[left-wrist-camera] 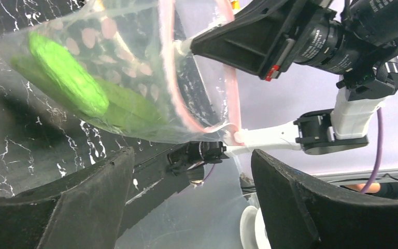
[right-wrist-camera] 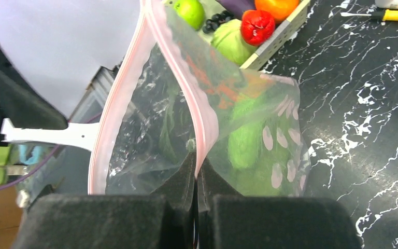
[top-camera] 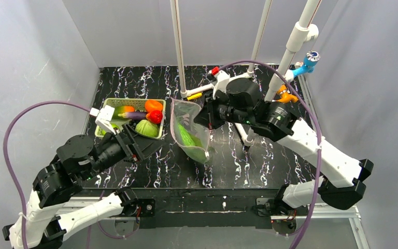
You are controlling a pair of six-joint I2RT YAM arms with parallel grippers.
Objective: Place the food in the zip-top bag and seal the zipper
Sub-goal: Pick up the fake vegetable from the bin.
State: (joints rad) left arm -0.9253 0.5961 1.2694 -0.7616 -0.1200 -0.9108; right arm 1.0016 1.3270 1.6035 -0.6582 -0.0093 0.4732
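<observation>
I've got the right claw (right-wrist-camera: 196,162) pinched on the zip-top bag (top-camera: 185,118), mid-frame. The left claw (top-camera: 139,142) sits wide open and empty, left of centre.

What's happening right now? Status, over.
Right end effector shut on zip-top bag, mouth open. Left end effector open, empty. Green food bagged; more in basket. Nothing blocking mouth.

A robotics laboratory test cell is indicated: a left arm (top-camera: 77,155) and a right arm (top-camera: 311,140) are bolted to a dark base rail (top-camera: 207,203) at the edge of a black marbled table (top-camera: 150,174), which is enclosed by plain grey panels (top-camera: 31,57). White poles (top-camera: 178,46) are mounted at the back, and purple cables (top-camera: 52,102) are looped from the arms. Props are laid out, namely plastic toy food (top-camera: 146,128) in a pale green basket (top-camera: 115,102) and a zip-top bag (top-camera: 186,129).
</observation>
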